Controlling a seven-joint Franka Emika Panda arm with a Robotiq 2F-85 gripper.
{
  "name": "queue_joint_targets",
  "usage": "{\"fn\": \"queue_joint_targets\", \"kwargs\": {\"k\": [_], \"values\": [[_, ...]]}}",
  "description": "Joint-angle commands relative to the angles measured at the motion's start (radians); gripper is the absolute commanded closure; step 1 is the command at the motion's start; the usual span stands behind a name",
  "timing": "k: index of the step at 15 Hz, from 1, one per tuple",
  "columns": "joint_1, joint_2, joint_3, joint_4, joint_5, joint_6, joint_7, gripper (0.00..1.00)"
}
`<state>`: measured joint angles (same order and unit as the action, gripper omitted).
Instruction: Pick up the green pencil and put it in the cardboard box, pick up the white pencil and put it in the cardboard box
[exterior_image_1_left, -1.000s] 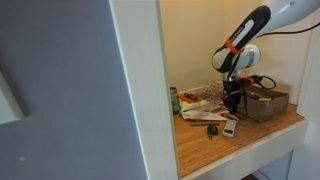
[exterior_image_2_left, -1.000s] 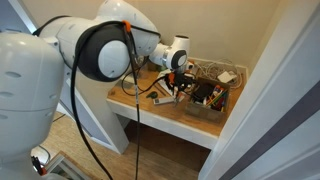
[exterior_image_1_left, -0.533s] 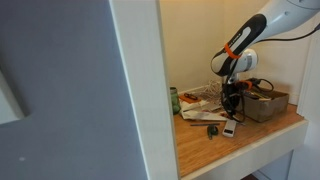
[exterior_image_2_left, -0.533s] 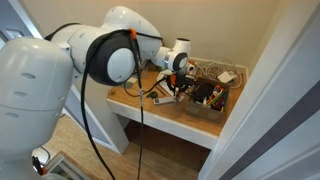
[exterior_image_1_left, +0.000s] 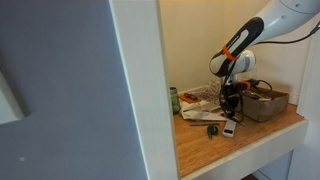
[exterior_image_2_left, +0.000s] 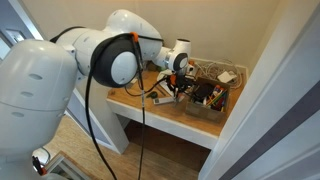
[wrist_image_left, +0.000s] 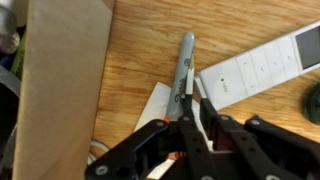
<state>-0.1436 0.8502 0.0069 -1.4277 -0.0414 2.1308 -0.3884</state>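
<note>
In the wrist view my gripper (wrist_image_left: 192, 108) is part open beside the green pencil, a thin grey stick with print on it. The pencil points away from me over a white sheet and the wooden shelf. I cannot tell whether it is lifted off the shelf. The cardboard box (wrist_image_left: 62, 80) lies just left of it. In both exterior views the gripper (exterior_image_1_left: 232, 102) (exterior_image_2_left: 178, 89) points down beside the box (exterior_image_1_left: 266, 104) (exterior_image_2_left: 213, 94). I cannot pick out the white pencil.
A white remote-like strip (wrist_image_left: 262, 68) (exterior_image_1_left: 229, 128) lies right of the pencil. A small green lump (exterior_image_1_left: 213, 130) (wrist_image_left: 312, 102) sits near it and an upright green container (exterior_image_1_left: 174, 100) stands at the back. Papers clutter the shelf; walls close both sides.
The upper arm has shifted slightly. The gripper stays at the same spot beside the box.
</note>
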Motion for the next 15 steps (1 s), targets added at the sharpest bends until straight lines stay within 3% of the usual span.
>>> {"fn": "queue_joint_targets", "kwargs": {"k": [1, 15], "values": [[-0.006, 0.039, 0.010, 0.065, -0.001, -0.050, -0.001, 0.81], [-0.006, 0.124, 0.009, 0.165, 0.005, -0.083, 0.015, 0.84]]}}
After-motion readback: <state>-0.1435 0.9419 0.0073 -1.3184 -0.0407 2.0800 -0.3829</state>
